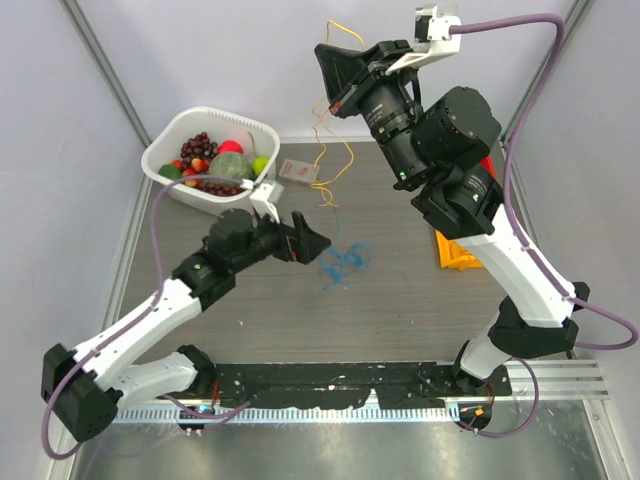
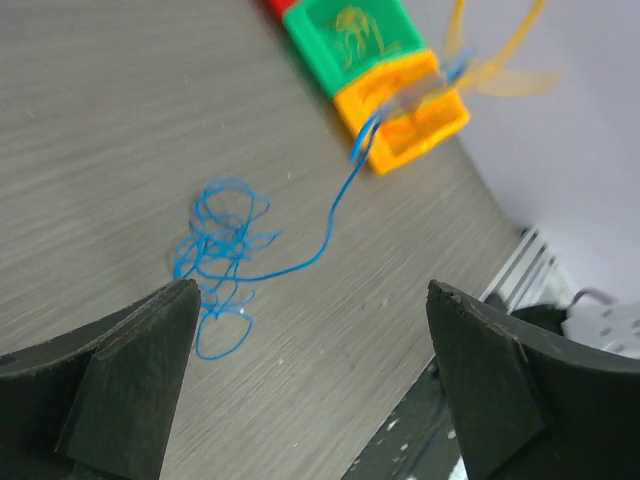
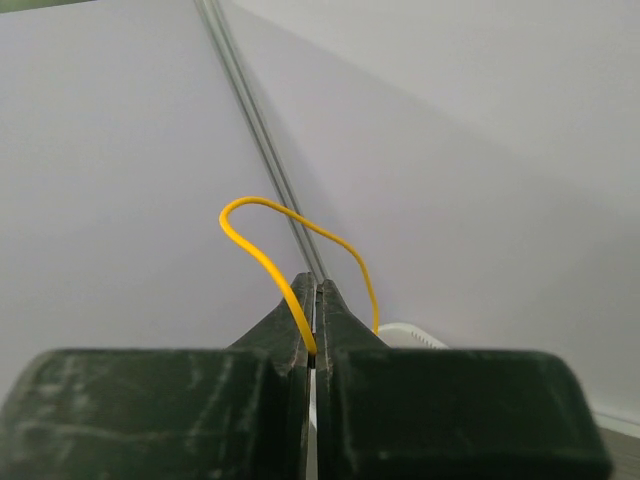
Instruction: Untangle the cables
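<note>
Presently: table (image 1: 400, 320), grey wood-grain. White basket (image 1: 160, 150) of fruit, far left corner. Right gripper (image 3: 317, 290), raised over the far edge, jaws closed on the yellow cable (image 3: 260, 255), which dangles toward the surface. Left gripper (image 2: 310, 290), jaws spread wide, holding nothing, above the blue cable (image 2: 225, 250): a loose tangle mid-surface, one strand rising to the hanging end of the yellow cable.

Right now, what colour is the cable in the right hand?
Yellow cable, clearest in the right wrist view.
</note>
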Action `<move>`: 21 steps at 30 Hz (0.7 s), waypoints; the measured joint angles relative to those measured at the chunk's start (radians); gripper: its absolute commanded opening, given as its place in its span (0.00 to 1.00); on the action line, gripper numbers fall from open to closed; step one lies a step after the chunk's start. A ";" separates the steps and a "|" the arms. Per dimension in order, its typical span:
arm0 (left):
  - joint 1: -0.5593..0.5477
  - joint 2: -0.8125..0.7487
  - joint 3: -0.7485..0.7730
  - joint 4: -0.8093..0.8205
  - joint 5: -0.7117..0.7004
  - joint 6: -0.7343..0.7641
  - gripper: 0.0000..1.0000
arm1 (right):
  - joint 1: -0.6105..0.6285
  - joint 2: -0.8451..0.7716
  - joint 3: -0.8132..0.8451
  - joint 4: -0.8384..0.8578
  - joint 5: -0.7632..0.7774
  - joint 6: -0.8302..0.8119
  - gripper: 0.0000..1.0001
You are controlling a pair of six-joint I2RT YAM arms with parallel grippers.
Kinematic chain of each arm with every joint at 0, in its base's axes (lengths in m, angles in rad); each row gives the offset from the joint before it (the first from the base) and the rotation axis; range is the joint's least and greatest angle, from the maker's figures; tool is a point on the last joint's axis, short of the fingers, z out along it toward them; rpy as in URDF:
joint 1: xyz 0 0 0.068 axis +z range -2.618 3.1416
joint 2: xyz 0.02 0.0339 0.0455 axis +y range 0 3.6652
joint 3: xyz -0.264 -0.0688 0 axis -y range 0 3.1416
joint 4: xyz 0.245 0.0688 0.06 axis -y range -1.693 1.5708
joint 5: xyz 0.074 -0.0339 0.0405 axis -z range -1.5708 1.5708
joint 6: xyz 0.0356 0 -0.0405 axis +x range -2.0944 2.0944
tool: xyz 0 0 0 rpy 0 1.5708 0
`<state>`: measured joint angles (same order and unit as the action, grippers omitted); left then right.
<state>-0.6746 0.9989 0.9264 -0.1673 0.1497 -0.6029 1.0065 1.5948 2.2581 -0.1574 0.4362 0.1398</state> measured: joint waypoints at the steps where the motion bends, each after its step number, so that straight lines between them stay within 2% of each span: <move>1: -0.011 0.021 -0.066 0.088 0.013 0.016 1.00 | 0.000 -0.001 0.005 -0.005 0.003 -0.003 0.01; 3: -0.023 0.067 -0.147 0.187 0.033 0.048 1.00 | 0.000 -0.002 0.011 -0.011 0.008 -0.007 0.01; 5: -0.031 0.132 -0.158 0.250 0.050 0.085 0.98 | 0.000 -0.005 0.018 -0.024 0.013 -0.008 0.01; 8: -0.032 0.241 -0.132 0.377 0.090 0.119 0.85 | 0.000 -0.006 0.034 -0.038 0.021 -0.010 0.01; 11: -0.032 0.336 -0.107 0.496 0.138 0.113 0.55 | 0.000 -0.006 0.050 -0.047 0.032 -0.014 0.01; 14: -0.032 0.410 -0.098 0.568 0.164 0.097 0.05 | 0.000 -0.007 0.064 -0.051 0.042 -0.023 0.01; 15: -0.032 0.432 -0.097 0.579 0.168 0.094 0.00 | 0.000 -0.007 0.071 -0.052 0.046 -0.029 0.01; 21: -0.032 0.471 -0.111 0.484 0.130 0.110 0.00 | 0.000 -0.006 0.122 -0.045 0.105 -0.130 0.01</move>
<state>-0.7063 1.4696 0.8154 0.3172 0.2798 -0.4927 1.0061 1.5887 2.3802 -0.2020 0.5407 0.0101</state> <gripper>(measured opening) 0.014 0.041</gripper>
